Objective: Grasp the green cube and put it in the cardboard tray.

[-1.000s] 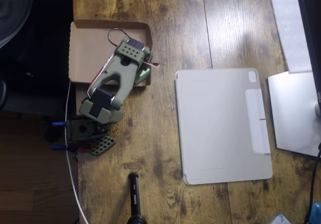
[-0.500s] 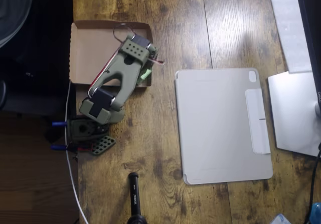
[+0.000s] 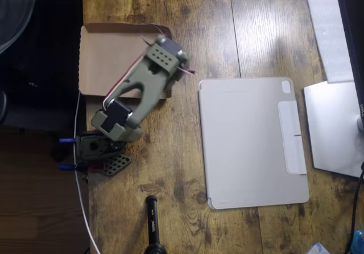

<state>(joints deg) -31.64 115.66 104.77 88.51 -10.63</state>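
in the overhead view the olive arm [image 3: 142,86] reaches over the right edge of the tray [image 3: 102,54], its wrist head above the tray's right wall and the wood just beside it. the cube is hidden, likely under the arm, and whether the jaws are apart or together cannot be told. this reads as the drawing-away step, the cube already released in the tray; next the head moves on to the right, away from the tray.
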